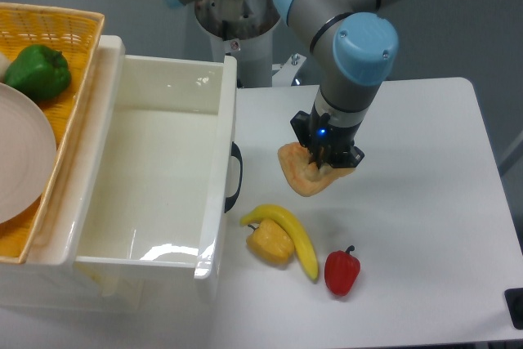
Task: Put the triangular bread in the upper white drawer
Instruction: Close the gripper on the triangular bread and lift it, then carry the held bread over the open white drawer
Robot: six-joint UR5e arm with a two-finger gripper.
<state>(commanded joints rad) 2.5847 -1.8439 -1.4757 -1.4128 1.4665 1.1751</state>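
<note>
The triangular bread (299, 172) is golden-brown and hangs tilted in my gripper (321, 163), well above the white table. The gripper is shut on its upper right part, so that part is hidden by the fingers. The upper white drawer (147, 177) stands open to the left, its inside bare, with its black handle (236, 176) facing the bread. The bread is right of the drawer's front wall, about a hand's width from the handle.
A banana (292, 234), a yellow pepper (270, 244) and a red pepper (341, 272) lie below the bread. A woven yellow basket (61, 26) at far left holds a green pepper (37, 71) and a white plate (20, 153).
</note>
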